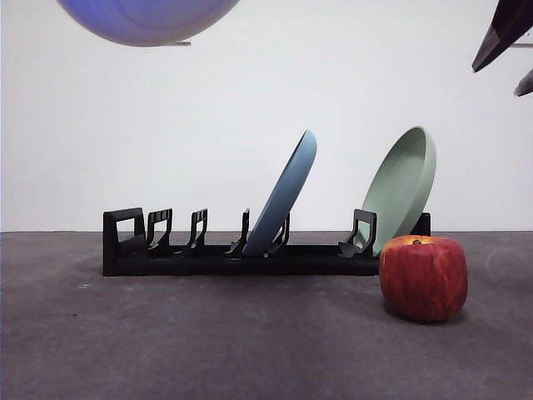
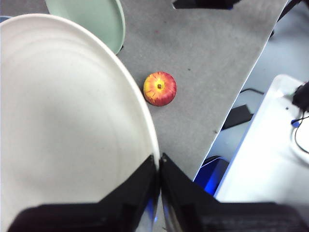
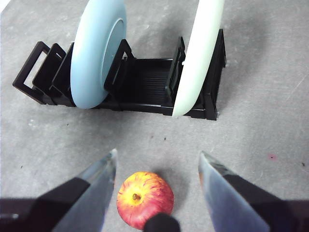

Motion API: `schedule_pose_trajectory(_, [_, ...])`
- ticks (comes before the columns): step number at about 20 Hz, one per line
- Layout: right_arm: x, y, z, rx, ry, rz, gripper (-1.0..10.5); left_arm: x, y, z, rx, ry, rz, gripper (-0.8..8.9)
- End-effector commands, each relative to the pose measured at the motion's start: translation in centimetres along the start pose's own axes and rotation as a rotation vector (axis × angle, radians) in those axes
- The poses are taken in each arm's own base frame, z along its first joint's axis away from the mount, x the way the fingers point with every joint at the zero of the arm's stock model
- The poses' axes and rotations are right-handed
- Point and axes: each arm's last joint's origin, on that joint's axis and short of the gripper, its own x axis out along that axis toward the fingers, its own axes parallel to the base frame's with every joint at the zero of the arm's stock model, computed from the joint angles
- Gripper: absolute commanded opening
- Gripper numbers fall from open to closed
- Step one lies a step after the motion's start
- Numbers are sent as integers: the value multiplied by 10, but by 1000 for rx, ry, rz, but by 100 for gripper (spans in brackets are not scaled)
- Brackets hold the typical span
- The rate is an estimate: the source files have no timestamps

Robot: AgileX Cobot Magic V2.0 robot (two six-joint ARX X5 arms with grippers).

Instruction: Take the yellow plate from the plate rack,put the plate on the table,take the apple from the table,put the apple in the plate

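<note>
My left gripper [image 2: 158, 164] is shut on the rim of the yellow plate [image 2: 63, 121], a wide cream plate held high in the air. In the front view the plate [image 1: 146, 21] shows at the top left, above the left end of the black plate rack [image 1: 208, 258]. The red apple [image 1: 423, 277] sits on the table [image 1: 208, 342] in front of the rack's right end. My right gripper [image 3: 157, 162] is open and hovers above the apple [image 3: 145, 199]. It shows as black tips at the top right of the front view [image 1: 498, 79].
A blue plate [image 1: 287, 196] leans in the rack's middle and a pale green plate [image 1: 404, 185] at its right end. The rack's left slots [image 1: 158, 233] hold nothing. The left wrist view shows the table's edge [image 2: 227, 121] beyond the apple [image 2: 160, 88].
</note>
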Motion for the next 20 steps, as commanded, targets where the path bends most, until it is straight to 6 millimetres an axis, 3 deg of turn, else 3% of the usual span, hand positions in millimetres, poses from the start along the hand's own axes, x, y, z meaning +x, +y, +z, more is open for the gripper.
schedule_pose_trajectory(1, [0, 0, 1, -10, -5, -1, 284, 16, -14, -2, 8, 27, 51, -8])
schedule_pose_trajectory(5, [0, 0, 1, -10, -5, -1, 284, 59, -28, -19, -5, 108, 126, -8])
schedule_pose_trajectory(11, [0, 0, 1, -10, -5, -1, 284, 142, -37, -64, -47, 162, 133, -9])
schedule_pose_trajectory(15, [0, 0, 1, -7, -5, -1, 284, 185, -39, -92, -44, 187, 137, -9])
schedule_pose_trajectory(20, [0, 0, 1, 1, -5, -1, 284, 226, -42, -100, -29, 228, 141, -9])
